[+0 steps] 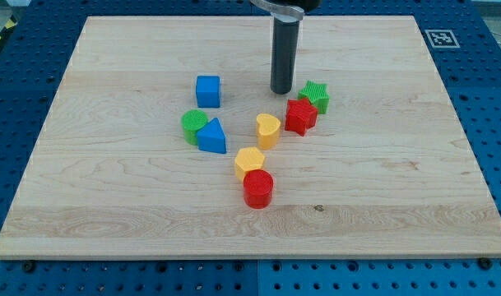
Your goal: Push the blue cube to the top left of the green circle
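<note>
The blue cube (207, 90) sits on the wooden board, left of centre. The green circle (193, 125) lies just below it and slightly to the left, touching a blue triangle (211, 136) on its right. My tip (282, 90) stands to the right of the blue cube, about a cube and a half's width away, at the same height in the view. The tip touches no block; the green star (316, 96) is close on its right.
A red star (300, 116) touches the green star's lower left. A yellow heart (267, 130) lies at the centre. A yellow hexagon (249, 161) and a red cylinder (257, 188) sit below it. The board's edge (44, 115) slopes at the left.
</note>
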Robot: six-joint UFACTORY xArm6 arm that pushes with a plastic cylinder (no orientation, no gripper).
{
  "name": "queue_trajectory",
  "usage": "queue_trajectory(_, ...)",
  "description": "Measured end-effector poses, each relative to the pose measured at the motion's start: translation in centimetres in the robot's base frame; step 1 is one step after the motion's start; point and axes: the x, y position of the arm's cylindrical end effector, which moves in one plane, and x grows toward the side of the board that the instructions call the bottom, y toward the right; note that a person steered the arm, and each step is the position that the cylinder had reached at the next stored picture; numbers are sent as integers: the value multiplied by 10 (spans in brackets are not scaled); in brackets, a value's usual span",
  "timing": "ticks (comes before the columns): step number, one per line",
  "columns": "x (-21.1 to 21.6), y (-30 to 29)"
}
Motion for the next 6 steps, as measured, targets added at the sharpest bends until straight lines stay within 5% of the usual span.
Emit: queue_trajectory(6, 11, 0)
